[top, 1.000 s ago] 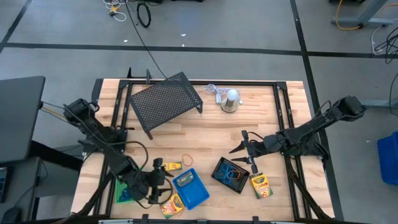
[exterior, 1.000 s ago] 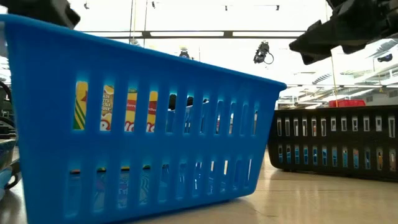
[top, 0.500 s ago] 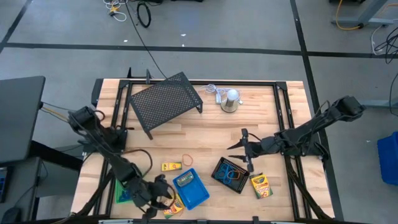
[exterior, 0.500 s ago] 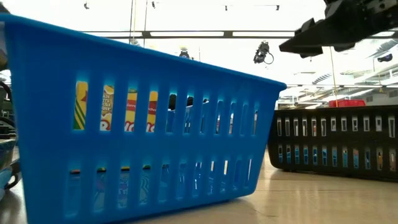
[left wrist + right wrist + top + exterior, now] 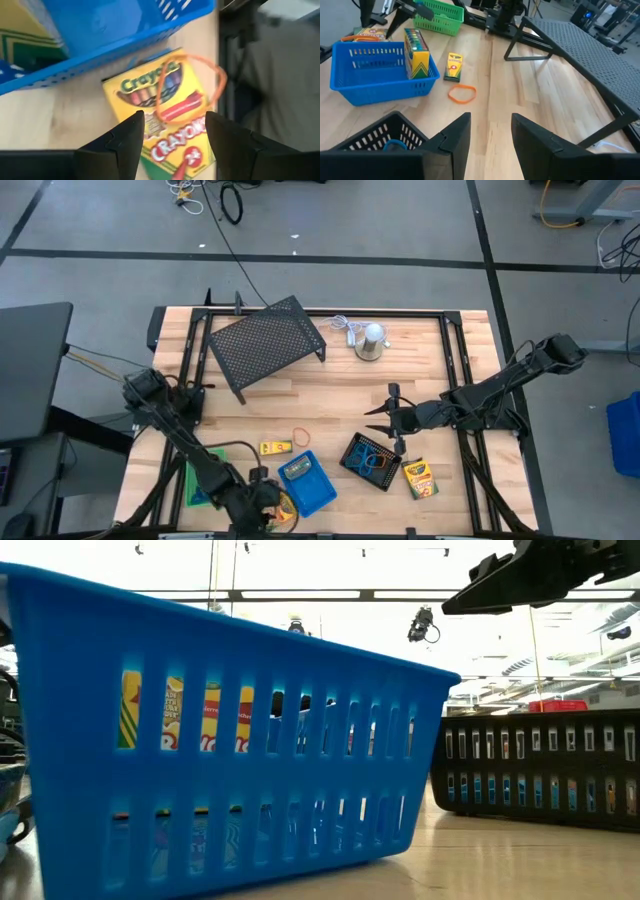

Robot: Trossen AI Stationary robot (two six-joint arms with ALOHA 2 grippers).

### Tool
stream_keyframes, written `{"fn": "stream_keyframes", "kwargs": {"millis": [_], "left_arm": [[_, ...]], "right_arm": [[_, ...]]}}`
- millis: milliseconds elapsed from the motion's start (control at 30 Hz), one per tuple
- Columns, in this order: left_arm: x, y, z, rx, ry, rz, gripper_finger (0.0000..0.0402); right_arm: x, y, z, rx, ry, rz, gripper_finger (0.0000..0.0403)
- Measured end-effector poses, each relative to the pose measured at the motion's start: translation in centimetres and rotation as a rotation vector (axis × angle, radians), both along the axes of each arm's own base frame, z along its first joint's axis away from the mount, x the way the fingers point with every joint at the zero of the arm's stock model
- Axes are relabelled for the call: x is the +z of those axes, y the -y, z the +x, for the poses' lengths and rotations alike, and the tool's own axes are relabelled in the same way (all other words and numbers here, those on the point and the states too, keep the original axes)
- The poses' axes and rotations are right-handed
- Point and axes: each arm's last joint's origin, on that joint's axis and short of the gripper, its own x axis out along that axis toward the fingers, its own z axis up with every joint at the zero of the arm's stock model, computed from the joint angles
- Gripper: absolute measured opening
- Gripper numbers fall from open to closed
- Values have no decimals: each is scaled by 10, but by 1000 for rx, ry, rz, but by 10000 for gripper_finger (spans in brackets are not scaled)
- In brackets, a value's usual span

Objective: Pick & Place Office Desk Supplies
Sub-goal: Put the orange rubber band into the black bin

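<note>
A yellow crayon box (image 5: 165, 107) lies flat at the table's near edge beside the blue tray (image 5: 308, 483), with an orange loop (image 5: 192, 82) on top of it. My left gripper (image 5: 175, 135) hangs open over this box, pointing steeply down, one finger toward each side. A second crayon box (image 5: 417, 52) stands in the blue tray. Two more crayon boxes lie on the table, one (image 5: 275, 448) left of the black mesh tray and one (image 5: 420, 477) right of it. My right gripper (image 5: 390, 418) hovers part open over the wood just beyond the black mesh tray (image 5: 372, 460), which holds blue and orange loops.
Another orange loop (image 5: 300, 438) lies on the wood beyond the blue tray. A green tray (image 5: 205, 485) sits at the near left. The large black mesh rack (image 5: 265, 345) and a silver dome with a white cord (image 5: 372, 340) stand at the far side.
My left gripper has gone toward the table's near edge and down, from beside the crayon box on the open wood to over the box at the edge, rolling as it went. My right gripper has risen a little and tipped closer to level.
</note>
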Motion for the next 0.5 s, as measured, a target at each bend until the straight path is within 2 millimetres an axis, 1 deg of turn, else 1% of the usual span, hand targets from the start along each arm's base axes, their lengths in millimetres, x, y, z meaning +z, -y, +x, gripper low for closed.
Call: {"fn": "stream_keyframes", "kwargs": {"millis": [167,500], "left_arm": [[5,5,10,-6,-35,36,217],[6,2,14,6,-32,32,215]], "right_arm": [[0,0,0,3,0,-7,151],[0,0,0,11,-5,-26,151]]}}
